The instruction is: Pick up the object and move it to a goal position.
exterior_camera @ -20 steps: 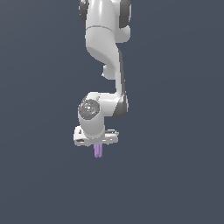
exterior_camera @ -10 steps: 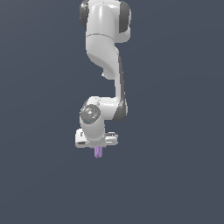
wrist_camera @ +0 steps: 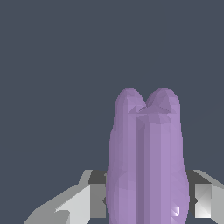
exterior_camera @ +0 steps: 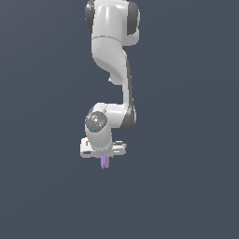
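In the exterior view the object (exterior_camera: 105, 162) hangs below the gripper (exterior_camera: 104, 158), only its lower end showing under the white hand, with flat grey all around and no table or other surface visible to place it against. Nothing marks the goal in this view, so the main risk is one of judgement: the arm could carry the piece to the wrong spot or stop short. The other risk is slip. The piece is narrow and rounded, and a quick swing or a tilt of the wrist could let it twist or slide out. The arm comes down from the upper part of this view, bends at the elbow, and the wrist points straight down, the hand level.

In the wrist view the object (wrist_camera: 146, 162) fills the middle, two rounded lobes side by side, pointing away from the camera. Grey finger (wrist_camera: 83, 203) parts sit at either flank of its base, so the jaws look clamped on it, though the contact itself is hidden behind the piece.
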`<state>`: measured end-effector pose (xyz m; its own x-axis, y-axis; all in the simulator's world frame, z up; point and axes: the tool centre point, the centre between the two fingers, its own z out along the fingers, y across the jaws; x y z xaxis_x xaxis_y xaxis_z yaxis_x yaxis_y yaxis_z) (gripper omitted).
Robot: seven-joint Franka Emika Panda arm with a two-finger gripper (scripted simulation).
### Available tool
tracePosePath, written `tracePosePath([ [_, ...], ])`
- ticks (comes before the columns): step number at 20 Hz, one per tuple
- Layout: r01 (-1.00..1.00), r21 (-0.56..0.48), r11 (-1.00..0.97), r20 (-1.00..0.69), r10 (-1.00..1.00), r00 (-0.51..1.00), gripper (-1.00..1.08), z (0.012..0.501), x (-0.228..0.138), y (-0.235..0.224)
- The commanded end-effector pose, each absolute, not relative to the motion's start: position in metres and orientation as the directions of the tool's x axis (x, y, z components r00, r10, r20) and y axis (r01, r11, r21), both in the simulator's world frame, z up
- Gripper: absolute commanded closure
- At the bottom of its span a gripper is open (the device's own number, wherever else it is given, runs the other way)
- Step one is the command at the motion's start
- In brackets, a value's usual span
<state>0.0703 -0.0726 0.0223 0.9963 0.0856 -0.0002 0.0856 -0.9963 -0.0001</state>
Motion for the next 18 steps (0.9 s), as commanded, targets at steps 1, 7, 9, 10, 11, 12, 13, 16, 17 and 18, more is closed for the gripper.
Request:
tracePosePath([
  [1,0.083,0.0,-0.997,0.001,0.083,0.997,1.08,0.024,0.071,-0.073],
  [7,0.039,0.004,-0.999,0.013,0.039,0.999,1.08,0.049,0.077,-0.078],
  [9,0.012,0.007,-1.0,0.02,0.012,1.0,1.08,0.065,0.08,-0.081],
  [10,-0.004,0.008,-1.0,0.024,-0.003,1.0,1.08,0.075,0.082,-0.083],
  [11,-0.021,0.01,-1.0,0.029,-0.021,0.999,1.08,0.085,0.084,-0.085],
  [12,-0.04,0.011,-0.999,0.035,-0.04,0.999,1.08,0.096,0.086,-0.087],
  [13,-0.06,0.012,-0.998,0.04,-0.06,0.997,1.08,0.108,0.089,-0.09],
  [16,-0.129,0.017,-0.992,0.06,-0.128,0.99,1.08,0.149,0.095,-0.099],
  [17,-0.154,0.018,-0.988,0.067,-0.152,0.986,1.08,0.164,0.097,-0.102],
  [18,-0.179,0.019,-0.984,0.074,-0.177,0.981,1.08,0.179,0.099,-0.105],
])
